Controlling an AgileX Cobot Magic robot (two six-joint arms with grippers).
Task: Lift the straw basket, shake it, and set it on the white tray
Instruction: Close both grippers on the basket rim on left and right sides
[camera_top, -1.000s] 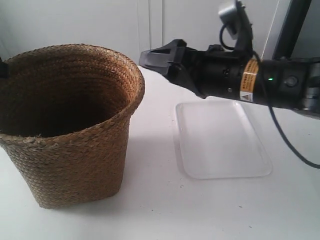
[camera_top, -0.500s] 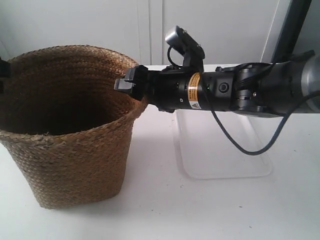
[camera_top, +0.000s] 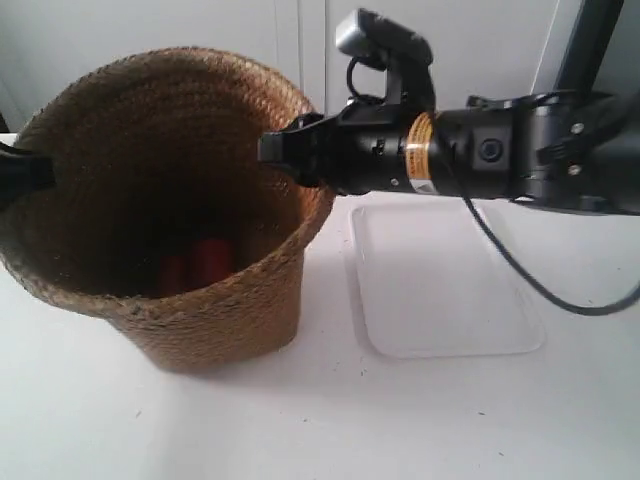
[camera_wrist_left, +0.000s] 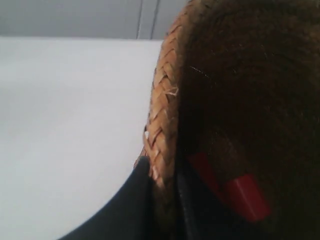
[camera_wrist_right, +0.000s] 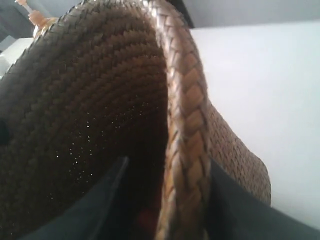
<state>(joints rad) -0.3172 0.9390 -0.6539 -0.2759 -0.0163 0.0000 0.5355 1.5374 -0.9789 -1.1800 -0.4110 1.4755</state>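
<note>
The straw basket (camera_top: 215, 310) hangs tilted toward the exterior camera, its base off the table. In the left wrist view my left gripper (camera_wrist_left: 162, 167) is shut on the braided rim (camera_wrist_left: 162, 115), one finger on each side. My right gripper (camera_wrist_right: 167, 165) straddles the rim (camera_wrist_right: 186, 125): the outer finger lies against the weave and the inner finger stands apart inside. In the exterior view the gripper (camera_top: 278, 150) of the arm at the view's right is at the rim. A black gripper (camera_top: 22, 172) holds the rim on the opposite side. The white tray (camera_top: 440, 290) lies flat beside the basket.
Red objects (camera_top: 203, 262) lie at the bottom inside the basket, also seen as red pieces (camera_wrist_left: 244, 196) in the left wrist view. The white table (camera_top: 320, 420) stretches in front. A white wall with panel seams (camera_top: 300, 40) stands behind. A black cable (camera_top: 540, 285) hangs over the tray.
The arm at the exterior view's right closed its gripper on the basket's rim. The basket then rose at its rim, tipped toward the camera and shifted toward the tray, exposing red objects inside.
</note>
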